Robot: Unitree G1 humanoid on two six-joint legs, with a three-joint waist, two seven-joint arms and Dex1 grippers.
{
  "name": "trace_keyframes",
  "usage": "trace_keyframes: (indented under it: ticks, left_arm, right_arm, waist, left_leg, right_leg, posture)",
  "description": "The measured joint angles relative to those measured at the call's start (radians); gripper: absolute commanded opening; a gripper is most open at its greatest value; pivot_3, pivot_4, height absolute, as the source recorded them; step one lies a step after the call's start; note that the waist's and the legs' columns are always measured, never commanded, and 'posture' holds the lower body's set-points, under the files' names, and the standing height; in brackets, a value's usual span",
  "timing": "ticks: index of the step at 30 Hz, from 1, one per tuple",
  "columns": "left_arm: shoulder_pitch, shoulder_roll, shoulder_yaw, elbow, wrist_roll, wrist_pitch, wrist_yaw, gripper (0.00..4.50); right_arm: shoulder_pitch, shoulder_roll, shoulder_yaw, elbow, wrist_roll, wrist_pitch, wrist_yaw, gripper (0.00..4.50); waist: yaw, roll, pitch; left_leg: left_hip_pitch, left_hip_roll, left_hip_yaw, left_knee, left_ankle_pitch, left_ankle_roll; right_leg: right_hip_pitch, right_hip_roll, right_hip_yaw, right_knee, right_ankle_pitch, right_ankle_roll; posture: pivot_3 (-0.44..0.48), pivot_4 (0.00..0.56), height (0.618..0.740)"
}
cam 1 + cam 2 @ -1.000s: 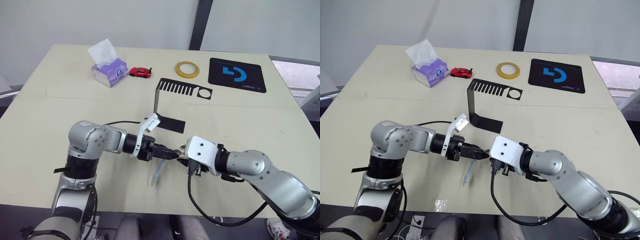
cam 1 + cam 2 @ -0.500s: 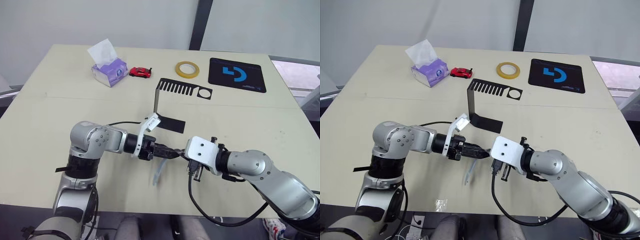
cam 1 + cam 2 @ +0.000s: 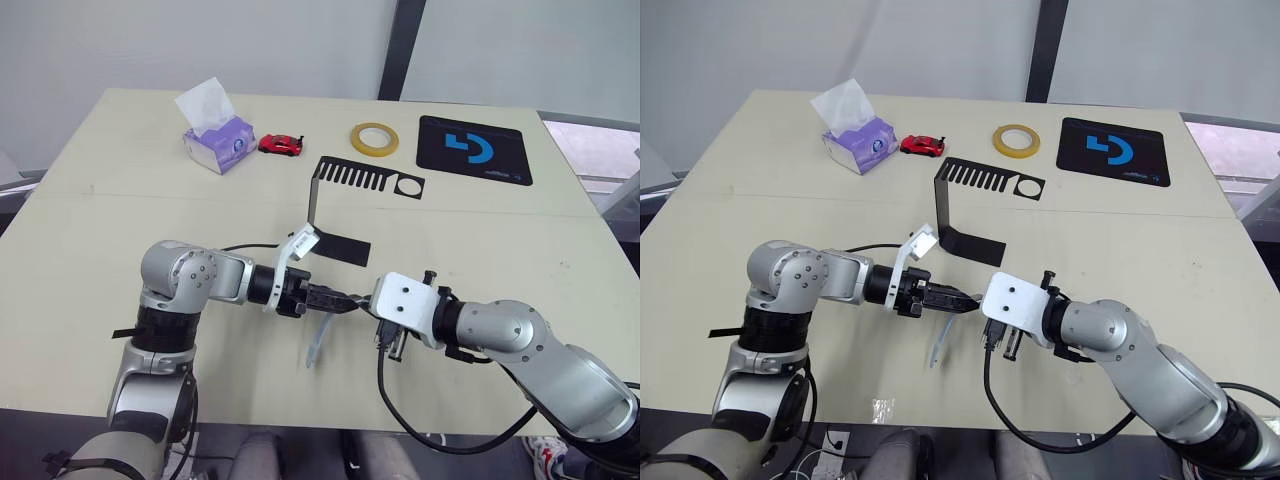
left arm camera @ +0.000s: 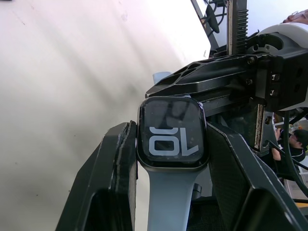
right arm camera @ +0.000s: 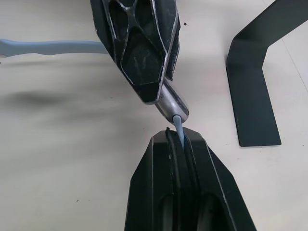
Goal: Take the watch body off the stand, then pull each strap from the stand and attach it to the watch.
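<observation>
Low centre frame, left gripper (image 3: 343,300) clamping watch body (image 4: 172,133) steady, right gripper (image 5: 179,136) pinching second strap (image 5: 180,128) into its slot.

Arms: rounded silver-grey shells with black joint bands
Wrists: white camera housings – black cables looping off
Left end effector (image 3: 343,300): black fingers
Right end effector (image 5: 176,138): two black ribbed fingers

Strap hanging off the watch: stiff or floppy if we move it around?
Probably floppy: the attached strap droops in a curve below the watch that the left gripper holds. It looks thin and light, so it may swing. The second strap, pinched in the right gripper, seems to bend where it meets the watch.
</observation>
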State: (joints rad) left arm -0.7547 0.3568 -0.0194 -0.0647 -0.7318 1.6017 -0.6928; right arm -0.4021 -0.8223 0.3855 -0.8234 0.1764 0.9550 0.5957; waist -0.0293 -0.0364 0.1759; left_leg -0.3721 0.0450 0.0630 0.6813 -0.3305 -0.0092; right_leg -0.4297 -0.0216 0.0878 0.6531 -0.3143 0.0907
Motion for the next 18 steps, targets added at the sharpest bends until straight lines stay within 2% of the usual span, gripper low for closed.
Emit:
trace_keyframes:
  ticks: [18]
  left_arm:
    - [-0.005,0.005,0.001,-0.001,-0.028,0.012,0.010,1.71]
  right_arm:
    - [0.021,-0.002,0.000,-0.005,-0.022,-0.029,0.004,0.05]
  waist:
    - [0.000,0.000,0.000]
  left_leg:
    - [0.000,0.000,0.000,0.000,0.000,0.000]
  right_leg:
    - [0.000,0.000,0.000,0.000,0.000,0.000]
  posture:
    - [0.000,0.150,0.738]
